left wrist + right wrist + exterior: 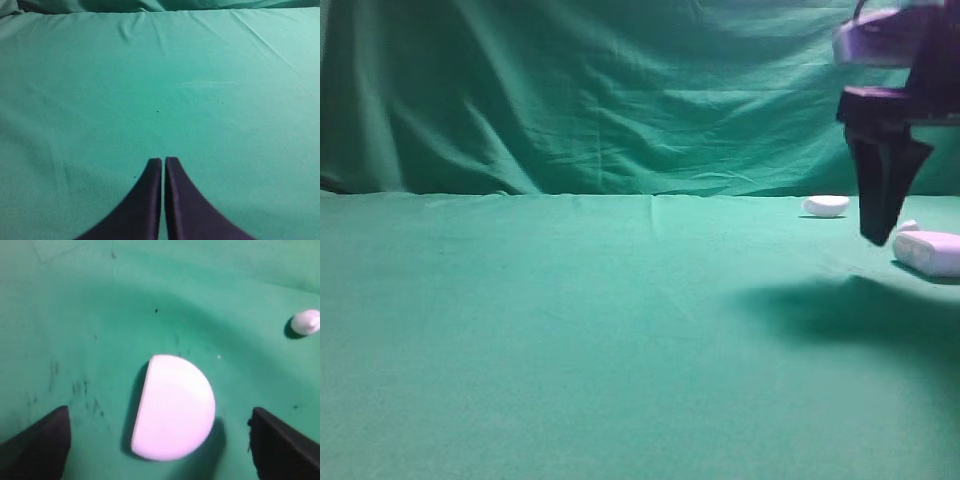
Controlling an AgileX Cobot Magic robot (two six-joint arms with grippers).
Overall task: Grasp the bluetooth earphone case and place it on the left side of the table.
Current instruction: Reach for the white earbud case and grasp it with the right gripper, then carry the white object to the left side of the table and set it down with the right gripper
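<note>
The bluetooth earphone case (932, 252), pale white-lilac with a thin seam, lies on the green table (570, 330) at the far right, cut by the frame edge. My right gripper (878, 235) hangs fingers-down just left of it, a little above the cloth. In the right wrist view the case (172, 407) shows as a rounded shape with one straight edge. It lies below and between the wide-open jaws of the right gripper (159, 411), touching neither finger. My left gripper (163, 160) is shut and empty over bare cloth, and is out of the exterior view.
A smaller white half-dome piece (826, 206) lies near the back edge of the table. A tiny white pebble-like piece (908, 226) sits just behind the case; it also shows in the right wrist view (306, 322). The green backdrop (620, 90) hangs behind the table.
</note>
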